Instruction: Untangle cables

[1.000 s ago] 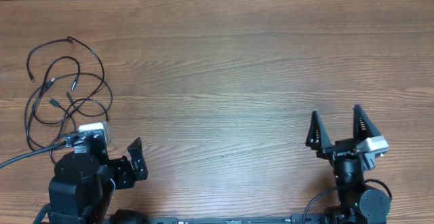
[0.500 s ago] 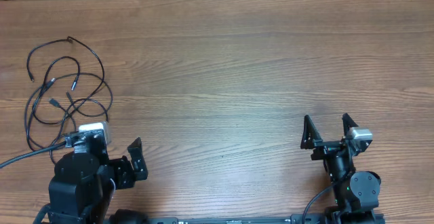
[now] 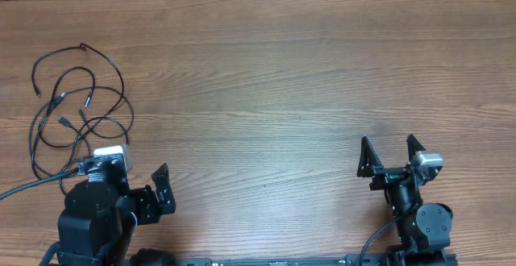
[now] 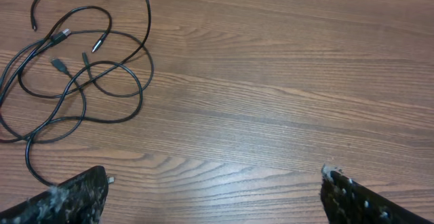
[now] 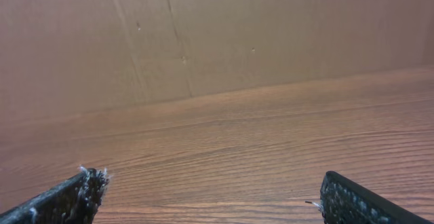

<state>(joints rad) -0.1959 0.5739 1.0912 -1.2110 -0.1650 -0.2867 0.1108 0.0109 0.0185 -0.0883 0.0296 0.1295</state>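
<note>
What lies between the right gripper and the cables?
Nothing but bare wooden table: the overhead view shows an unbroken stretch from the open right gripper to the cables on the left side.

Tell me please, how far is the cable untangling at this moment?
Done: nothing; the cables lie in crossing loops on the left of the table. In hand: nothing; the left tool and the right tool are both open and empty. Left: the whole untangling.

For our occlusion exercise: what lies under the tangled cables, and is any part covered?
Only bare wooden table shows beneath the cables. In the overhead view, their nearest loop runs under the left arm.
</note>
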